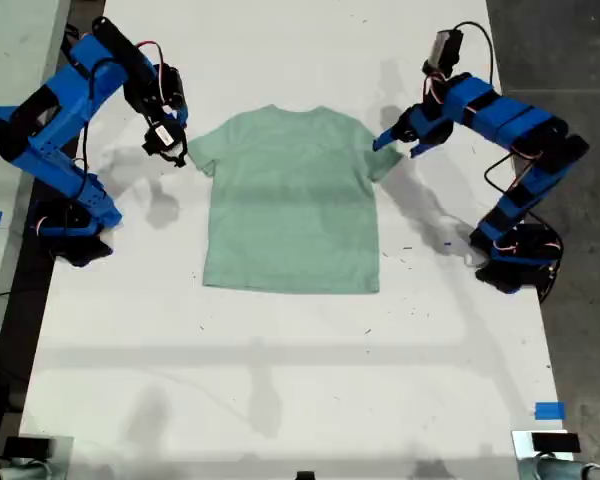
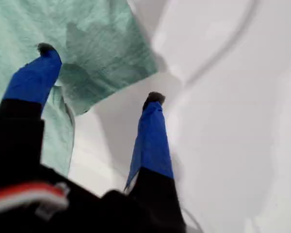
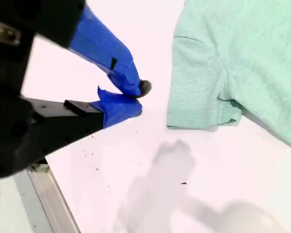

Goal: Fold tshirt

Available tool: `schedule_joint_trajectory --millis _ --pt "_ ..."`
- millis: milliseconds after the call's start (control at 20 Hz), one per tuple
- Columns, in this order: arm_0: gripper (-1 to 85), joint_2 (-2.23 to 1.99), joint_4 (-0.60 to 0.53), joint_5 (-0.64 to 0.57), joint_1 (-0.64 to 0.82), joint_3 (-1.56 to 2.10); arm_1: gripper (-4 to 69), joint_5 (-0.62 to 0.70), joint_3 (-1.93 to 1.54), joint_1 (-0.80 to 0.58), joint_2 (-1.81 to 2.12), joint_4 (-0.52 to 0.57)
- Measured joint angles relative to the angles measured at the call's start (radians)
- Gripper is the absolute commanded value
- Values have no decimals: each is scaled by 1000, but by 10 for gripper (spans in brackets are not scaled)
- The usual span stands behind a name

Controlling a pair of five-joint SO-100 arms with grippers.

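A white counter (image 1: 280,360) fills the scene under bright light. Grey floor (image 1: 570,60) shows at the exterior view's right. Blue tape (image 1: 548,410) marks the counter's edge.

My first gripper (image 2: 99,73) stood with jaws spread wide over the tshirt (image 2: 87,43); one fingertip (image 2: 46,48) lay above the sleeve cloth, the other above the bare white table (image 2: 223,121) beside the sleeve edge

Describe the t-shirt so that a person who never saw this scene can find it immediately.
Start from the large white table that fills the exterior view, with one blue arm at each side. The t-shirt lies flat between the two arms, neck towards the far edge. It is the only cloth item there: pale mint-green, plain, short-sleeved, with a round neck.
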State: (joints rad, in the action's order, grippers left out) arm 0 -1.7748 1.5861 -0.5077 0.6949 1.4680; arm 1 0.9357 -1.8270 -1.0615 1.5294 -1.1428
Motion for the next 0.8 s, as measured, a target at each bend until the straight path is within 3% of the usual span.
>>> schedule_joint_trajectory --millis 150,300,400,550,800 --pt "0 0 -8 0 0 2 327 18 5 -8 -132 83" --pt "0 0 -15 0 0 11 300 26 94 -8 -215 87" --pt "0 0 -17 0 0 21 231 32 120 -11 -242 87" --pt "0 2 -35 0 0 31 -3 37 124 -14 -249 87" --pt "0 2 -37 0 0 49 -11 34 173 -5 -284 92"
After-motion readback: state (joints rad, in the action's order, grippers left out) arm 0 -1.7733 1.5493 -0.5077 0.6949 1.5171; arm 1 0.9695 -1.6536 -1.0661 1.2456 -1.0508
